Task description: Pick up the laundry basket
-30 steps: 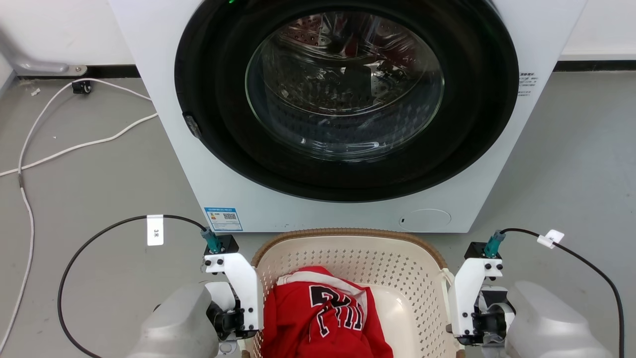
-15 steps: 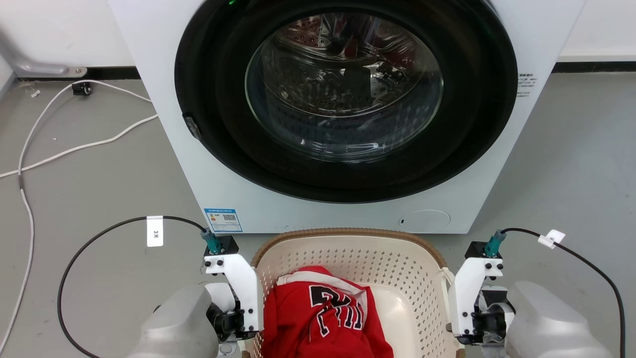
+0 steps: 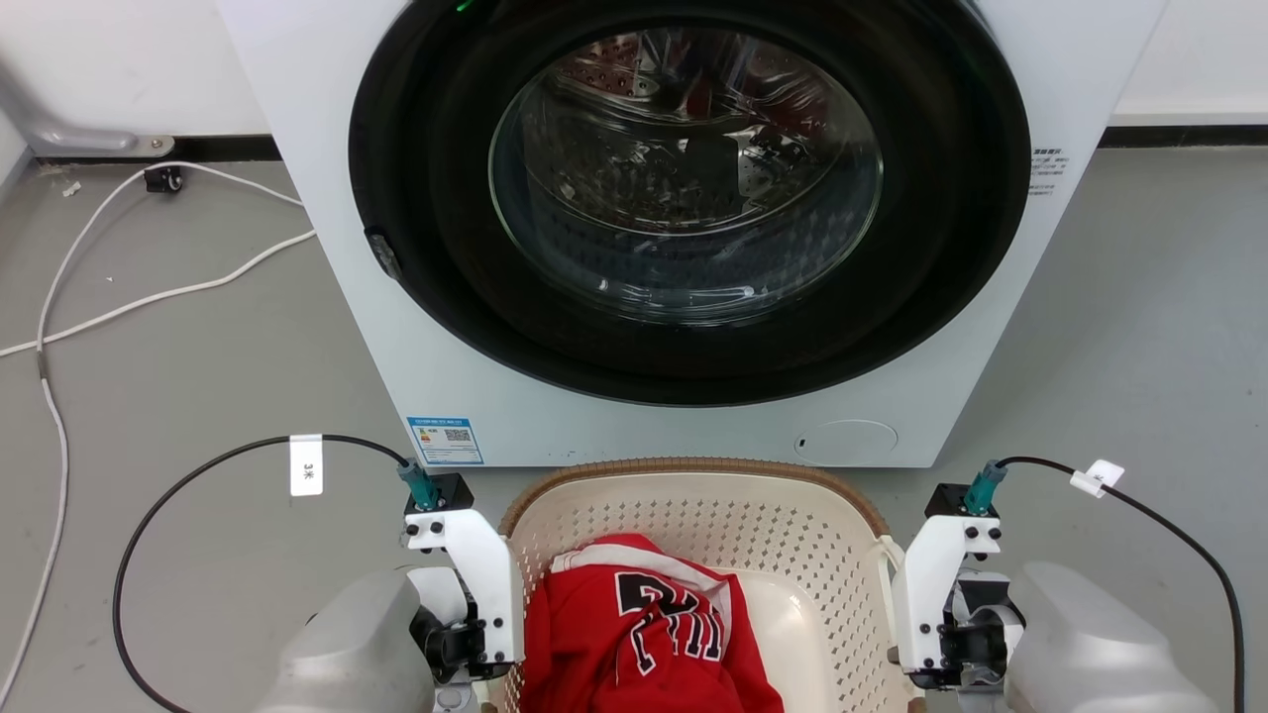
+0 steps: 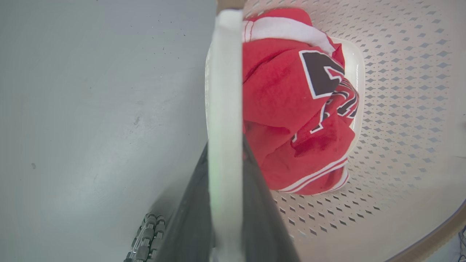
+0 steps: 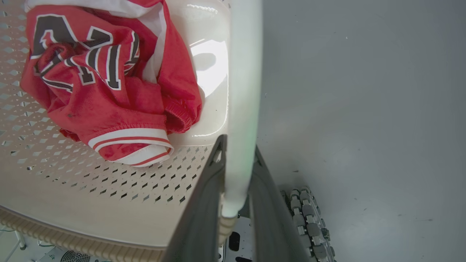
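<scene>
Head view: the laundry basket (image 3: 693, 467), near end cut off, sits before a washing machine (image 3: 594, 426), a red jersey (image 3: 634, 634) inside. Wrist views show the left tool (image 4: 225, 153) and right tool (image 5: 238, 145) each clamped on its white side handles (image 4: 224, 91), fingertips blurred.

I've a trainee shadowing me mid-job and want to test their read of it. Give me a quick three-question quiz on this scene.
1. True or false: the laundry basket is empty.
2. What sits between the left claw's fingers? A) the basket's white handle B) a towel C) a black cable
3. Fill in: the basket stands right in front of the ___.
Key: 1 false, a red jersey lies in it. 2 A; the right claw grips the other handle likewise. 3 washing machine.
</scene>
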Motion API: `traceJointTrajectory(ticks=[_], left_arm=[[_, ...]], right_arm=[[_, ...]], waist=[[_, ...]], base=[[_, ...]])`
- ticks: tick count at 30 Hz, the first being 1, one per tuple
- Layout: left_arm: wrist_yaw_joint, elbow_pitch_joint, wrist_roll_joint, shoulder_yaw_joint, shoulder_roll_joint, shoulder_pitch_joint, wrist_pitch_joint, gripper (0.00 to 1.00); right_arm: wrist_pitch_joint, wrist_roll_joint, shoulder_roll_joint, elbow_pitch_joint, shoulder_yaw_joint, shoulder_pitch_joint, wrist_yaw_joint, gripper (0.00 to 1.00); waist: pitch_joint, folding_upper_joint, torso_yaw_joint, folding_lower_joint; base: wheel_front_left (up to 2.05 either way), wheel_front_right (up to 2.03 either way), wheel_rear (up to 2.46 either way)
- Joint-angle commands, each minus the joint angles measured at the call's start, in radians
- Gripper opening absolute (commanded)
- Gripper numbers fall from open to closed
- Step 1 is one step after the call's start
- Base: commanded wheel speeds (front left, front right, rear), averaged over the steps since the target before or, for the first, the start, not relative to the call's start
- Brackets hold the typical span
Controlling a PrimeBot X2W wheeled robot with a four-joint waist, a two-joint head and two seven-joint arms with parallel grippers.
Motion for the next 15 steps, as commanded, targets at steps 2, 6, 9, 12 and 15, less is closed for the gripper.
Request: traceJointTrajectory(ticks=[2, 6, 9, 12, 15], left_arm=[[-0.015, -0.020, -0.015, -0.004, -0.038, 0.006, -0.004, 0.00], [-0.015, -0.019, -0.021, -0.010, -0.038, 0.003, -0.006, 0.00], [-0.015, -0.019, -0.024, -0.014, -0.038, 0.001, -0.007, 0.00], [-0.015, -0.019, -0.031, -0.017, -0.038, 0.001, -0.010, 0.00], [-0.015, -0.018, -0.033, -0.022, -0.038, 0.001, -0.011, 0.00]], right_arm=[[-0.003, 0.013, 0.043, -0.016, 0.003, -0.009, 0.014, 0.00], [-0.004, 0.016, 0.044, -0.014, 0.006, -0.010, 0.014, 0.00], [-0.005, 0.018, 0.043, -0.013, 0.007, -0.013, 0.014, 0.00], [-0.003, 0.020, 0.042, -0.011, 0.009, -0.014, 0.014, 0.00], [-0.004, 0.023, 0.042, -0.009, 0.011, -0.015, 0.014, 0.00]], waist=[[-0.001, 0.0000, 0.000, 0.0000], [0.000, 0.0000, 0.000, 0.0000], [0.002, 0.0000, 0.001, 0.0000], [0.003, 0.0000, 0.001, 0.0000], [0.003, 0.0000, 0.001, 0.0000]], base=[[0.00, 0.00, 0.00], [0.00, 0.00, 0.00], [0.00, 0.00, 0.00], [0.00, 0.00, 0.00], [0.00, 0.00, 0.00]])
